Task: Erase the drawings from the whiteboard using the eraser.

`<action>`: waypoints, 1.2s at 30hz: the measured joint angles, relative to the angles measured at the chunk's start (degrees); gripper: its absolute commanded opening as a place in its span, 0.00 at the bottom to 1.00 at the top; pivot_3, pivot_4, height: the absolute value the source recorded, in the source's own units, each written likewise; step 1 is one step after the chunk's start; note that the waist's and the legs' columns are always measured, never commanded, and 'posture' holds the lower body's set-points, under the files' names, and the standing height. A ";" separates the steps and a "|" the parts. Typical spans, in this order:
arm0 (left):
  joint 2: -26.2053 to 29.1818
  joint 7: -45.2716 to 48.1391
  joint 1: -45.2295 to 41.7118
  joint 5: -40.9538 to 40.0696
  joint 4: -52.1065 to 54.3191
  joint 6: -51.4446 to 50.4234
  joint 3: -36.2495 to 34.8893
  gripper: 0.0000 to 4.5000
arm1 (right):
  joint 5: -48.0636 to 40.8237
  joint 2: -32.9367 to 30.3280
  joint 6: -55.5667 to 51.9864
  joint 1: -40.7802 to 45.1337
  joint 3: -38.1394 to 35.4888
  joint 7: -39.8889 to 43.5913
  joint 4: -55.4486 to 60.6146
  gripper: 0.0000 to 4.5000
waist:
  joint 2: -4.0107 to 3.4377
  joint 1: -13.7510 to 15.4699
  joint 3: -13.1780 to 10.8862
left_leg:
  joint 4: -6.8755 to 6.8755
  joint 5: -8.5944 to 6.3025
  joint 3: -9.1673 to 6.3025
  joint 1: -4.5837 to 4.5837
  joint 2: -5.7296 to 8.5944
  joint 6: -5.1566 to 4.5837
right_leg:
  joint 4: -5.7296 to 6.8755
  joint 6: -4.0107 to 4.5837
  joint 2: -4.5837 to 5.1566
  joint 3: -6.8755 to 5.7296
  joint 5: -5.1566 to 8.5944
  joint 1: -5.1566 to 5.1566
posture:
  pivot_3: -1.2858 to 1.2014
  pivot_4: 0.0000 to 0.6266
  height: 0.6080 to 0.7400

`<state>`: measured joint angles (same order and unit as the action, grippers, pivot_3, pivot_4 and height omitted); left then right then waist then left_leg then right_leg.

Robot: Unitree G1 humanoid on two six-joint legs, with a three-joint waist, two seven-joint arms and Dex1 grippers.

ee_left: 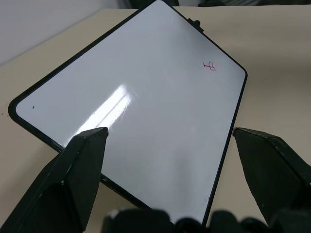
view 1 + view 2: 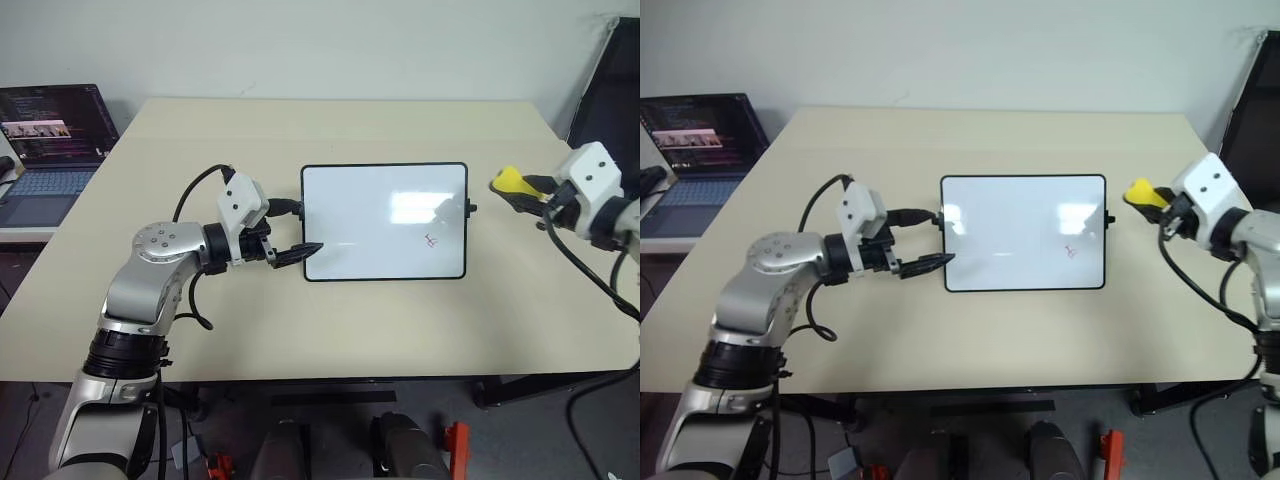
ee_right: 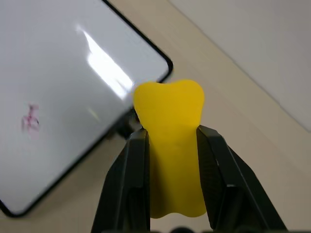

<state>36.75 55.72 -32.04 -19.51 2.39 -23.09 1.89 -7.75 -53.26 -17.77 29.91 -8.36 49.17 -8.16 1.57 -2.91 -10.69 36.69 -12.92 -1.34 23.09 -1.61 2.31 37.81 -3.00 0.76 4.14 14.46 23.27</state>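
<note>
Right claw (image 2: 505, 187) grips eraser (image 3: 170, 145) | left claw (image 2: 296, 232) spread at whiteboard (image 2: 385, 222) edge | drawings (image 2: 431, 240) remain

Left arm (image 2: 150, 275): silver-grey metal shells, round shoulder cap with small screw holes, black ribbed joint rings. Wrist block (image 2: 243, 203): white, boxy. Black cable (image 2: 196, 185) loops from wrist to upper arm. Left gripper (image 2: 297, 232): two black tapered fingers. Right arm (image 2: 1252, 240): white wrist block, silver-grey shell, black cables trailing below. Right gripper (image 3: 170, 141): two black, flat-sided fingers.
</note>
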 measured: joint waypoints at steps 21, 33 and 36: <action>-0.27 0.11 -1.05 0.43 -0.56 0.11 0.09 1.00 | -2.51 5.11 -1.87 3.41 0.71 -1.02 1.72 0.22 | -0.01 -0.02 -0.01 | 0.01 0.00 -0.02 -0.01 0.00 0.00 | 0.04 -0.18 0.00 -0.02 0.13 0.00 | 0.52 0.24 1.00; -0.19 -0.01 -0.94 0.42 -0.29 -0.09 0.02 1.00 | -2.55 5.20 -2.67 3.41 1.79 0.71 1.60 0.22 | -0.01 -0.02 -0.01 | 0.01 0.00 -0.03 -0.01 0.00 0.00 | 0.05 -0.17 0.00 -0.02 0.12 0.00 | 0.52 0.24 1.00; -0.18 -0.01 -0.94 0.42 -0.16 -0.11 0.02 1.00 | -2.55 5.36 -2.75 3.41 1.80 0.76 1.60 0.22 | -0.01 -0.02 -0.01 | 0.01 0.00 -0.02 -0.01 0.00 0.00 | 0.05 -0.17 0.00 -0.01 0.12 0.00 | 0.52 0.24 1.00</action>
<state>36.56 55.70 -32.98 -19.10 2.23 -23.19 1.91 -10.30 -47.90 -20.52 33.32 -6.56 49.93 -6.56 1.56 -2.93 -10.71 36.70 -12.92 -1.36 23.08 -1.61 2.32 37.86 -3.17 0.75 4.13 14.58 23.27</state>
